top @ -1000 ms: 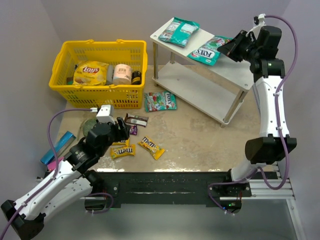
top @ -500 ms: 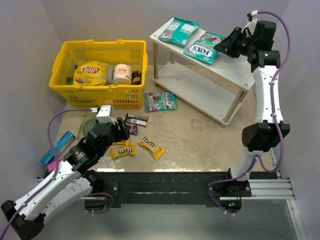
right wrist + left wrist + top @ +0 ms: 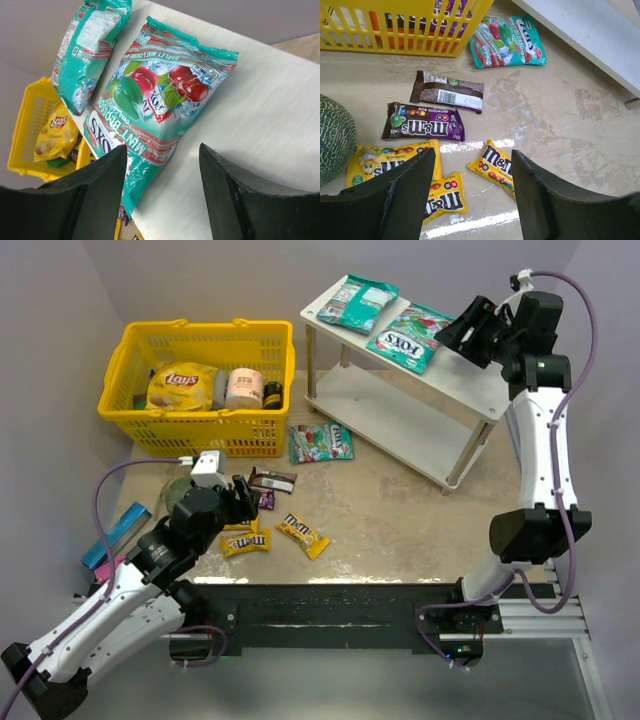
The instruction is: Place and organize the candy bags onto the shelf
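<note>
Right fingers (image 3: 90, 200) spread wide, nothing pinched, hovering over the top board of the shelf (image 3: 270, 115). FOX'S bag (image 3: 155, 105) lies flat on that board just ahead of the fingertips, in line with the gap between them and not touching either one. Second teal bag (image 3: 90, 45) is on the same board just beyond it, at the far left corner, with the edges close together.

Left fingers (image 3: 400, 200) also spread, holding nothing, well above the table (image 3: 560, 115). Three yellow packets sit right under and between them: one (image 3: 375, 160) by the left fingertip, one (image 3: 445, 197) in the gap, one (image 3: 495, 165) beside the right fingertip. No contact. Purple packet (image 3: 422, 127) is just ahead of those, and brown packet (image 3: 447, 93) just past it. Third teal bag (image 3: 507, 40) lies flat on the table further on, between the yellow basket (image 3: 190, 335) and the shelf's lower board, well apart from the left fingers.
</note>
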`<state>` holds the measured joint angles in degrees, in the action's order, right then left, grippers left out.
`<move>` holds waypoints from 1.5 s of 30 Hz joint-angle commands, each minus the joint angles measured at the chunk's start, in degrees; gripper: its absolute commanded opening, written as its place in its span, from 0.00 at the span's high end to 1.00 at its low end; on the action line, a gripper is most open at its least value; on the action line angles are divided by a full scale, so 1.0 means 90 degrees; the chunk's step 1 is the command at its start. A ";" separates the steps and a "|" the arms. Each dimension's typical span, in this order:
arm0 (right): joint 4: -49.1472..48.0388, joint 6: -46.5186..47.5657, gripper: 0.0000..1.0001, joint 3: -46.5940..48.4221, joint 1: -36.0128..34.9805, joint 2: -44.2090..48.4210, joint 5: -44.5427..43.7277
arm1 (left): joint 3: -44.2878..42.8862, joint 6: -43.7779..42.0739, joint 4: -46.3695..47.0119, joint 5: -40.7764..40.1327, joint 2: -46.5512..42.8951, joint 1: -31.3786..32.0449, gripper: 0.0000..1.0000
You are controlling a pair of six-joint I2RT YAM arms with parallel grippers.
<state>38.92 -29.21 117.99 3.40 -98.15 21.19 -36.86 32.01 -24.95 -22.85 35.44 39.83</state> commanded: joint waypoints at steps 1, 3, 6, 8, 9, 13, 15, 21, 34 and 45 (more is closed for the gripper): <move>-0.0563 -0.0152 0.35 -0.0190 0.0023 0.0738 -0.0343 | 0.0023 0.0076 0.0126 -0.0049 -0.0061 0.0027 0.32; -0.0642 -0.0133 0.34 -0.0249 0.0013 0.0885 -0.0275 | 0.0023 0.0076 0.0126 -0.0049 -0.0051 0.0017 0.32; -0.0837 -0.0162 0.32 -0.0512 -0.0016 0.1334 -0.0031 | 0.0023 0.0067 0.0145 -0.0049 -0.0041 0.0027 0.31; -0.1120 -0.0211 0.30 -0.0844 -0.0182 0.1763 0.0087 | 0.0023 0.0076 0.0165 -0.0049 -0.0042 0.0027 0.31; -0.1160 -0.0192 0.29 -0.0932 -0.0279 0.1871 0.0077 | 0.0023 0.0067 0.0174 -0.0049 -0.0032 0.0017 0.30; -0.1267 0.0111 0.27 -0.1390 -0.1574 0.2340 -0.0391 | 0.0014 0.0066 0.0155 -0.0078 -0.0022 0.0017 0.28; -0.1442 0.0111 0.27 -0.1732 -0.2055 0.2613 -0.0606 | 0.0004 0.0086 0.0136 -0.0117 -0.0012 0.0017 0.27; -0.2866 -0.0356 0.24 -0.4297 -0.3589 0.3444 -0.1357 | 0.0082 0.0271 0.0116 -0.0147 0.0017 0.0027 0.24; -0.6237 -0.3208 0.27 -0.8002 -0.5231 0.2753 -0.4285 | -0.0298 0.0321 -0.0421 0.0068 -0.0022 0.0017 0.23; -0.7955 -0.5717 0.28 -0.7622 -0.5290 -0.0128 -0.5029 | -0.0055 0.0330 -0.0636 0.0068 -0.0870 0.0017 0.23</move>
<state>-22.00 -68.82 46.63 -43.88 -94.04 -17.56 -36.62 34.87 -29.87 -22.52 31.29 39.83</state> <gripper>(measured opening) 0.733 0.770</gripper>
